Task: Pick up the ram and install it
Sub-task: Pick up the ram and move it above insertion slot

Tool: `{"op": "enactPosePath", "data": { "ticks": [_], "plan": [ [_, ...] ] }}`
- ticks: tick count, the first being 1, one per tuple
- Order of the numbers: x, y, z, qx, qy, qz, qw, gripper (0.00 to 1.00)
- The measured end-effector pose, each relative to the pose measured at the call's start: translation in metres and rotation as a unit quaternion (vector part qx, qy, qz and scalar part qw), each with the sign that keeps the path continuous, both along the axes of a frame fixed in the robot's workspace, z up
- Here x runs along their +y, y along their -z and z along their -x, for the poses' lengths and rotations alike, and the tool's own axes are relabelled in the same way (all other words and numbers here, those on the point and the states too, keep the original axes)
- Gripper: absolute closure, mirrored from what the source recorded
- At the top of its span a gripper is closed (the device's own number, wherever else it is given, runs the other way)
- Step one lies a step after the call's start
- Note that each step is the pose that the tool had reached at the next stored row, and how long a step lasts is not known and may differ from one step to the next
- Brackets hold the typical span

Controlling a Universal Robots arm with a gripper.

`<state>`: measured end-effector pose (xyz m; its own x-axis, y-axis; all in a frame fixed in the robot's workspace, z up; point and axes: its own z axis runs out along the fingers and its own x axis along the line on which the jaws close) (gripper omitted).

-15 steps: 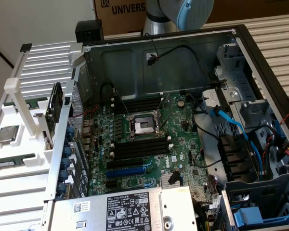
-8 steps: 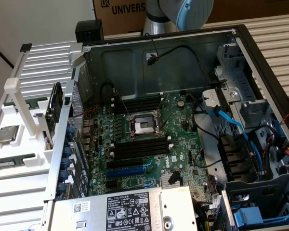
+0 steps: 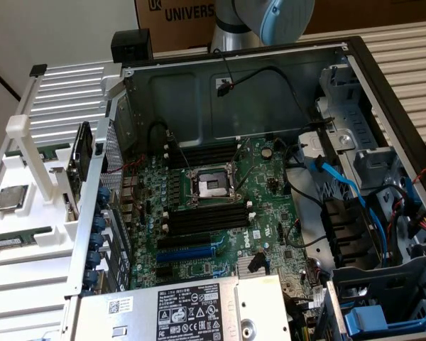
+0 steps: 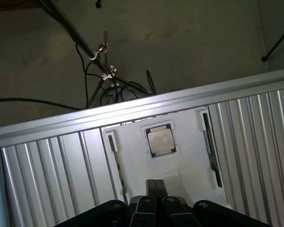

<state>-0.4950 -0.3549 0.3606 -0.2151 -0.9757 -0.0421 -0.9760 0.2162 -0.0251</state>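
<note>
White plastic tray [image 4: 187, 161] is carrying what you are after: the ram [image 3: 8, 244] is lying in a recess along one edge of that tray, and the processor [image 4: 161, 141] is sitting at the tray's middle, apart from it. Your gripper [image 4: 155, 182] is hanging clear of the tray, touching nothing, its fingers [image 4: 152, 187] pressing flat together and holding nothing. You are facing two risks, I judge. The gripper is lining up with the processor rather than with the tray's edge recess, so it could be landing on the wrong part. With the fingers closed, it could be striking the stick or the tray wall instead of straddling the stick.
</note>
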Motion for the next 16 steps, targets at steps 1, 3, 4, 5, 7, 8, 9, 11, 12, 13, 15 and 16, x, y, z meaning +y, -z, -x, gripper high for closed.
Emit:
{"op": "enactPosePath", "data": {
  "ticks": [1,3,4,5,7,8,9,11,12,13,15,16],
  "plan": [
    [-0.0002,0.0011,0.000,0.0001,-0.002,0.0000,1.0000,0.90],
    [-0.0011,0.0040,0.001,0.0001,-0.007,0.0000,1.0000,0.90],
    [-0.0014,0.0047,0.001,0.0001,-0.008,0.0000,1.0000,0.90],
    [-0.0016,0.0054,0.001,0.0001,-0.009,0.0000,1.0000,0.90],
    [-0.0023,0.0073,0.002,0.0001,-0.012,0.0000,0.9999,0.90],
    [-0.0027,0.0080,0.002,0.0001,-0.013,0.0000,0.9999,0.90],
    [-0.0030,0.0084,0.002,0.0001,-0.014,0.0000,0.9999,0.90],
    [-0.0035,0.0091,0.003,0.0000,-0.015,0.0000,0.9999,0.90],
    [-0.0038,0.0095,0.003,0.0000,-0.015,0.0000,0.9999,0.90],
    [-0.0046,0.0098,0.003,0.0001,-0.016,0.0000,0.9999,0.90],
    [-0.0064,0.0108,0.003,0.0001,-0.016,0.0000,0.9999,0.90],
    [-0.0088,0.0123,0.003,0.0000,-0.017,0.0000,0.9999,0.90]
  ]
}}
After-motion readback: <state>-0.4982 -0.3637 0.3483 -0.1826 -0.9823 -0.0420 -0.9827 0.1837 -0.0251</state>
